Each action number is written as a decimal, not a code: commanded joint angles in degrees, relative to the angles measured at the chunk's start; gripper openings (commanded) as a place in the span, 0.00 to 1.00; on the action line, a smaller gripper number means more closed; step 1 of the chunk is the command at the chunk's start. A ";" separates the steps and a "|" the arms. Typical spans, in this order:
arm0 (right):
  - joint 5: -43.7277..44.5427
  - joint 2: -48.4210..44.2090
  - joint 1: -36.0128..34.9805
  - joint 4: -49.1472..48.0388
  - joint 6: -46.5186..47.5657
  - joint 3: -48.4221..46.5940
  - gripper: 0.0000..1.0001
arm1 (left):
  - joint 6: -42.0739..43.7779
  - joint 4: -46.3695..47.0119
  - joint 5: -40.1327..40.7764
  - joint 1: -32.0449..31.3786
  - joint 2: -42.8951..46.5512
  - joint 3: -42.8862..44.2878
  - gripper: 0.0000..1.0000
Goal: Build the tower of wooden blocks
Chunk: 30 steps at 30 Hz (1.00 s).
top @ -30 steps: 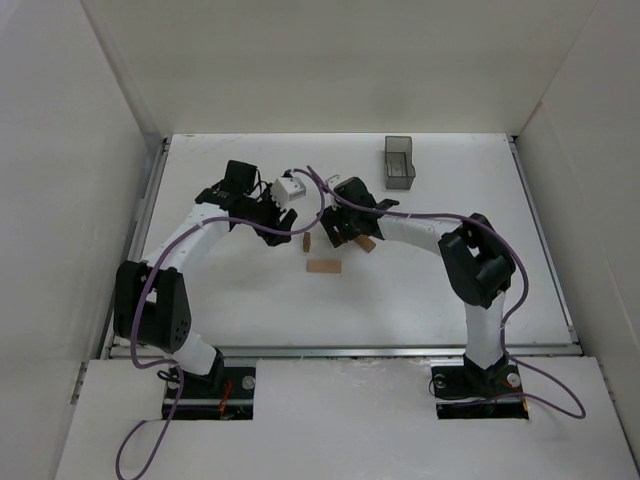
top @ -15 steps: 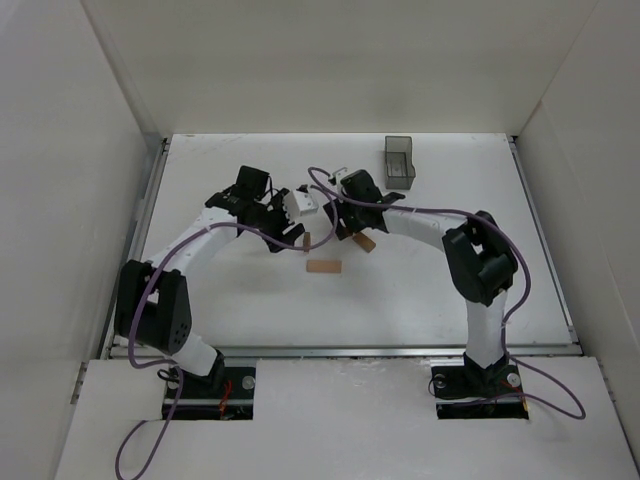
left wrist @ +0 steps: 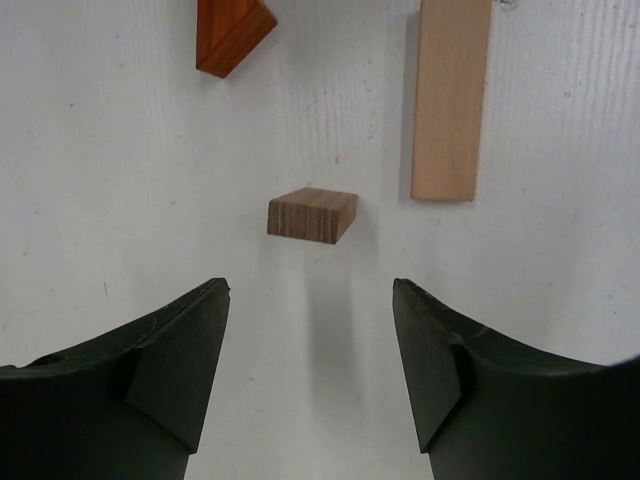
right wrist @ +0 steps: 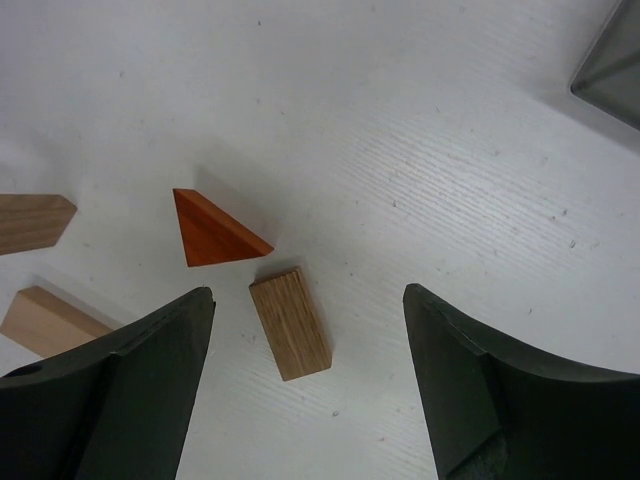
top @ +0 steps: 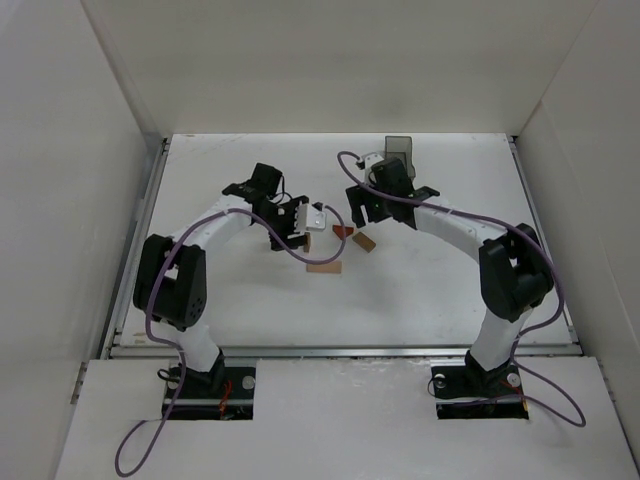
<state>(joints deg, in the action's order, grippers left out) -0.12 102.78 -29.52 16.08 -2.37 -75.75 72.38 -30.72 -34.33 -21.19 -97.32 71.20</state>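
Note:
Loose pieces of the wood block tower lie mid-table, none stacked. An orange triangular piece sits beside a short oak block. A long pale block lies flat nearer the arms. A small block rests just ahead of my left gripper, which is open and empty. My right gripper hovers open above the oak block, holding nothing.
A translucent dark grey bin stands at the back, right of centre, just behind the right wrist. White walls close in the table on three sides. Purple cables loop along both arms.
The left gripper has swung right toward the blocks and opened wider. The right gripper has pulled back toward the bin, uncovering the orange piece and the oak block.

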 commanded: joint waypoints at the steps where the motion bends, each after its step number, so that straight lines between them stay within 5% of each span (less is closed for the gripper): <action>1: -1.55 -2.06 0.07 -0.87 -0.79 1.73 0.82 | 3.73 -2.24 -4.26 -0.52 -0.76 3.33 0.64; 17: -1.55 -2.06 0.60 -1.93 -0.79 2.80 0.82 | -0.84 2.33 -2.16 -3.59 -5.77 3.86 0.62; 30: -1.55 -2.06 0.60 -1.93 -0.79 3.32 0.82 | -3.65 3.03 -1.01 -3.59 -7.01 3.86 0.28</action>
<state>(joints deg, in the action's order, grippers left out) -1.10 102.78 -29.26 16.03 -2.66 -72.29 69.87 -27.81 -34.28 -24.45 -104.62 73.14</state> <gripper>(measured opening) 0.820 0.318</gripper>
